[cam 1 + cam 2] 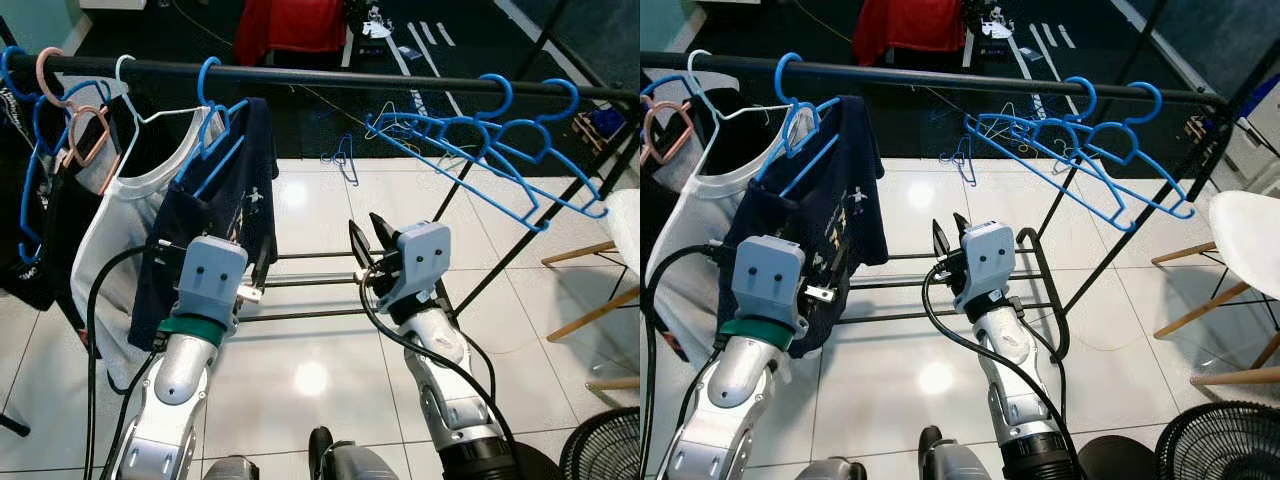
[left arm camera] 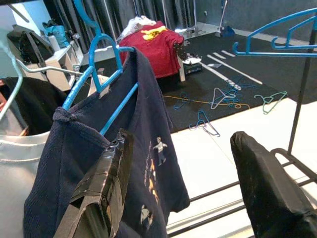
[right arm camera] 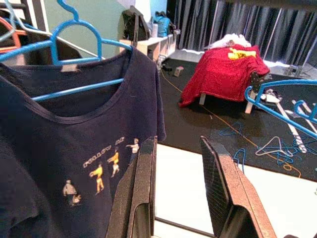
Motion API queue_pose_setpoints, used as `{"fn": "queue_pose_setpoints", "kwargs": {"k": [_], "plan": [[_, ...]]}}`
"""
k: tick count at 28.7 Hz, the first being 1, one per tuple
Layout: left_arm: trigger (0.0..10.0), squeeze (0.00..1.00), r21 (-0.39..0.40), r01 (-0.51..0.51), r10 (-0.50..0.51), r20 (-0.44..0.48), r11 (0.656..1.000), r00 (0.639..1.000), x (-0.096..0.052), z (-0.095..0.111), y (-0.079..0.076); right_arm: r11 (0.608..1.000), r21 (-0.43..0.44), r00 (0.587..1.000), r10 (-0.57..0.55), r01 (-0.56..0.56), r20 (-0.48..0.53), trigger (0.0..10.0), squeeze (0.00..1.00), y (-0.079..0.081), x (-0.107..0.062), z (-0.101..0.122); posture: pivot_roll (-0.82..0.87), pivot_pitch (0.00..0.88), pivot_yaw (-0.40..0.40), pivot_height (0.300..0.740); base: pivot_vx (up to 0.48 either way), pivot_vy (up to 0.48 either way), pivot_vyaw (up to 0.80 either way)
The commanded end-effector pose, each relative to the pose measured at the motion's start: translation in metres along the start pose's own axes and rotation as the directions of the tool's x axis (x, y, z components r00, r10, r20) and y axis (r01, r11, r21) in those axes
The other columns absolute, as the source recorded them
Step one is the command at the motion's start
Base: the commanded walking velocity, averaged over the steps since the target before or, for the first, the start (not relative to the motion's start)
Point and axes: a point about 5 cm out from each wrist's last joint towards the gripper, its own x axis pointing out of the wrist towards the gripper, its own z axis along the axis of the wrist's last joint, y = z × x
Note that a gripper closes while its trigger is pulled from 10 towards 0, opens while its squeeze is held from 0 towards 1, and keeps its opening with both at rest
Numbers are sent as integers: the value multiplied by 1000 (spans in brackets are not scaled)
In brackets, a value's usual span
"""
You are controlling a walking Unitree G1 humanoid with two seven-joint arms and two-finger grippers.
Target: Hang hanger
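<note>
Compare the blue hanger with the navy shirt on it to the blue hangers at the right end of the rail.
The blue hanger carries a navy shirt; the right-end hangers are bare. It hangs beside a white garment; they hang bunched and tilted. Both sorts are blue and hooked on the black rail.

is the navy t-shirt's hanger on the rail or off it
On. The blue hanger carrying the navy t-shirt has its hook over the black rail, and both open grippers are below, clear of it.

two empty blue hangers [image 1: 500,135], two hanging shirts [image 1: 215,215]
</note>
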Motion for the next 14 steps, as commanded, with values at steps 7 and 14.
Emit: {"fn": "queue_pose_setpoints", "kwargs": {"k": [7,14], "plan": [[10000,0,8,1,-1,5,1000,1000,0,-1,0,1000,19,1000,14,-14,14,10000,0,2,4,4,64,39,-19,740,-386,0,0],[10000,0,9,0,0,8,1000,1000,1,-1,0,1000,20,1000,10,-11,17,10000,0,2,6,4,64,32,-16,740,-410,0,0]]}}
